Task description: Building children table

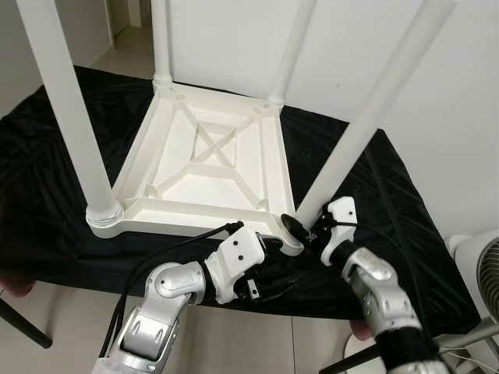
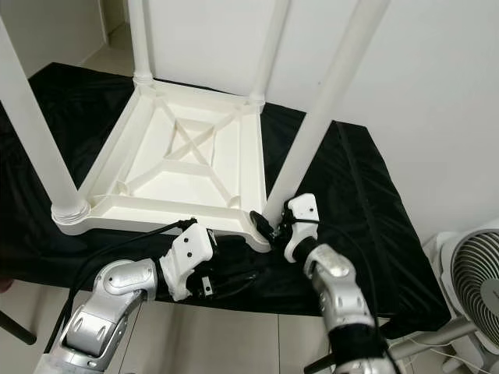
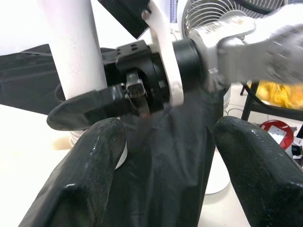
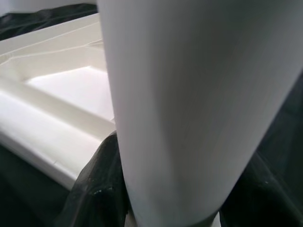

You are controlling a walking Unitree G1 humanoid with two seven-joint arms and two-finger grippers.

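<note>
**Right gripper clamping the near-right leg of the inverted table**

The white plastic children's table [image 1: 210,167] is lying upside down on a black cloth [image 1: 47,202], its ribbed underside facing up. Four white cylindrical legs are standing up from its corners.

The right gripper [image 1: 300,227] is sitting at the table corner nearest the robot's right. Its two black fingers are closing around the base of the white cylindrical near-right leg [image 1: 366,117], one finger on each side, both touching it. In the right wrist view that leg [image 4: 199,109] is standing directly between the fingers [image 4: 97,189], with the table's rim and recessed underside just beyond and to one side.

The left gripper [image 3: 165,156] is hovering just beside the right gripper, low at the table's near edge. Its fingers [image 3: 85,179] are spread wide apart and are holding nothing; the black cloth is lying between them. Directly ahead of it are the right gripper's finger and the leg base.

A white fan [image 1: 479,273] is standing on the floor, well apart, beyond the right arm.
</note>
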